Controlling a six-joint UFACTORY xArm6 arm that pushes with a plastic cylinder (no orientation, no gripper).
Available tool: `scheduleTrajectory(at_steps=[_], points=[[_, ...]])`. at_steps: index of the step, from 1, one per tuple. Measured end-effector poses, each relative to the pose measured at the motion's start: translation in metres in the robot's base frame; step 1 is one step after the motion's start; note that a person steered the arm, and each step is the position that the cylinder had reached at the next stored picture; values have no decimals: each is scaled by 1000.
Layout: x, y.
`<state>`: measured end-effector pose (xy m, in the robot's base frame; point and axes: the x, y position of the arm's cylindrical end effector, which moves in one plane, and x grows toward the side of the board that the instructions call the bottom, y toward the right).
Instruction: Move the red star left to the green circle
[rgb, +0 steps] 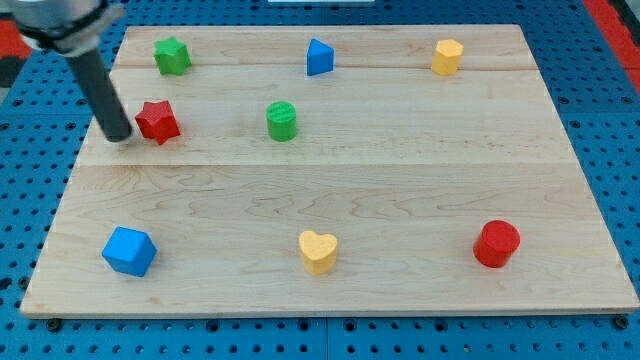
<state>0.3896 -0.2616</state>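
Note:
The red star (157, 121) lies on the wooden board at the upper left. The green circle (282, 121) stands to its right, about level with it and well apart. My tip (121, 136) rests on the board just left of the red star, close to its left edge or touching it. The dark rod rises from the tip toward the view's top left corner.
A green star (172, 55) is at the top left, a blue triangle (319, 57) at top middle, a yellow hexagon (447, 57) at top right. A blue cube (129, 250), a yellow heart (318, 251) and a red cylinder (496, 243) lie along the bottom.

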Motion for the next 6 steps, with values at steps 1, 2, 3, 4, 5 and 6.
scheduleTrajectory(at_steps=[1, 2, 3, 4, 5, 6], points=[[-5, 33], [45, 105], [51, 107], [20, 14], [4, 45], [26, 130]])
